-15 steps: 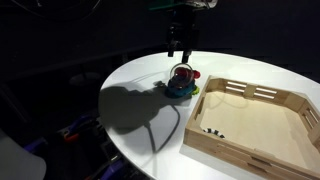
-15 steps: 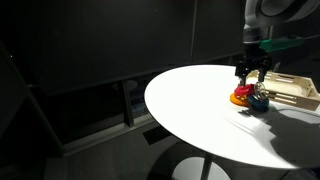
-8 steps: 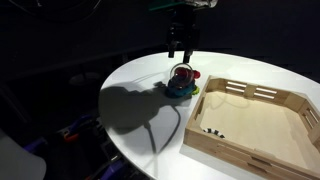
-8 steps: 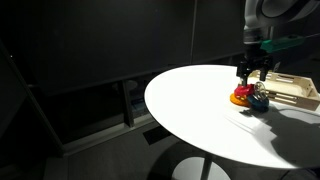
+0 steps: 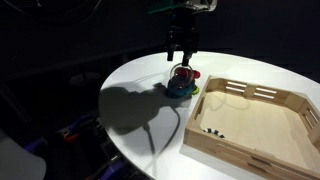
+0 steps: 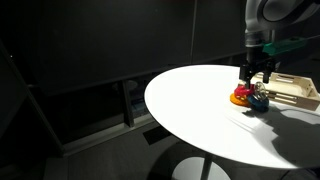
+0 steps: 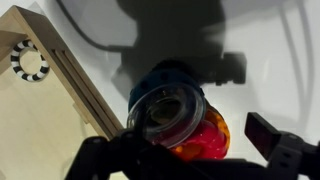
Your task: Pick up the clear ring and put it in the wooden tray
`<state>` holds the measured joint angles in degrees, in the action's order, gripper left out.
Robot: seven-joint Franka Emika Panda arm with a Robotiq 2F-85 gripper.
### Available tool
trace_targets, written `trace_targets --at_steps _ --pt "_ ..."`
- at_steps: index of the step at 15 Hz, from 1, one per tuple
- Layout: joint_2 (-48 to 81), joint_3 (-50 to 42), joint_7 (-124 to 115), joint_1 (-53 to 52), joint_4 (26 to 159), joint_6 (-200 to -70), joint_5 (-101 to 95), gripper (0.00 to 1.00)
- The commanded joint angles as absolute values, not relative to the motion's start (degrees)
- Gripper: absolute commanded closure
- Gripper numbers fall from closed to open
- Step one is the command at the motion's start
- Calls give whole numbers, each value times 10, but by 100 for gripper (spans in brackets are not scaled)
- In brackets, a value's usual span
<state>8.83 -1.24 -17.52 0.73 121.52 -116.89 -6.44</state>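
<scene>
Hovering right over the clear ring (image 7: 166,110), the gripper (image 5: 180,56) had its jaws spread wide, nothing held. Ring sat atop the coloured rings (image 5: 182,89) just beside the wooden tray (image 5: 255,125). Reckon next: straight down, then squeeze.

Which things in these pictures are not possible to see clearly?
- Small transparent plastic ring: exterior views, too small, lost among coloured rings.
- Large light-wood tray: exterior view, cut by right edge; wrist view, only a corner.
- Tool: wrist view, dark, cut by bottom edge.
</scene>
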Motion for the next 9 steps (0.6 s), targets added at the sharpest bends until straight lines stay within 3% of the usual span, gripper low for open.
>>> trace_targets --at_steps 1,9 --pt "75 -17 -198 -3 1232 -1157 -85 0" --pt "85 -19 -275 -14 1244 -1192 -123 0"
